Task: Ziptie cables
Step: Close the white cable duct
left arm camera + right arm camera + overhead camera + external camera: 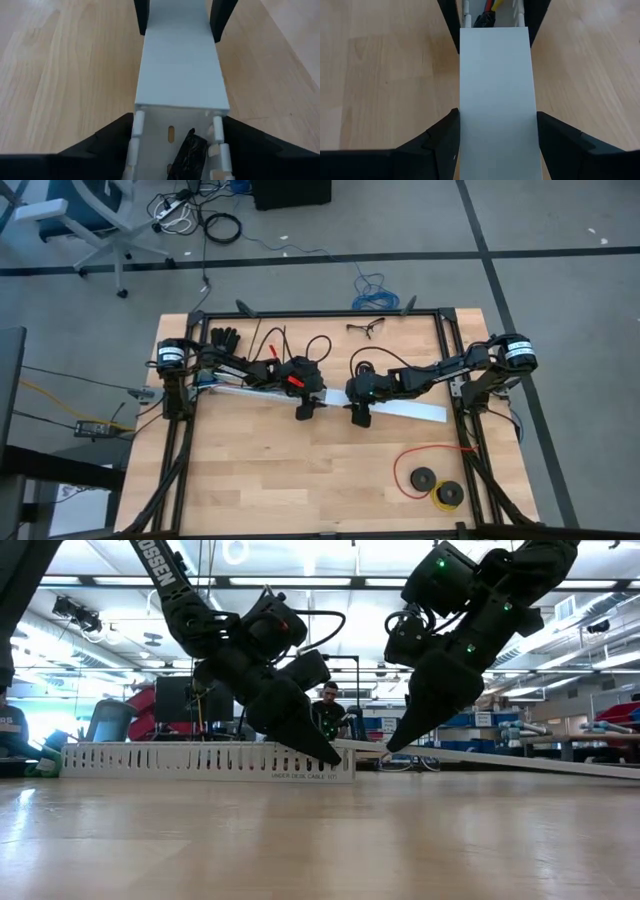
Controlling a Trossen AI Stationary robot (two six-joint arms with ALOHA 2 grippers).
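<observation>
Now my left fingers straddle the open channel and my right fingers the lid [497, 100]; I'd slide it slowly over the cables [492, 12].

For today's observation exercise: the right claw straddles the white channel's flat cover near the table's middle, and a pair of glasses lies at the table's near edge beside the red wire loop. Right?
One slip: the glasses lie at the far edge, not beside the red wire loop, as the high view shows. The right claw does straddle the cover.

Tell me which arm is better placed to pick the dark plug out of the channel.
Left, probably: the left tool straddles the slotted channel right at the plug; the right tool holds the white cover farther along.
</observation>
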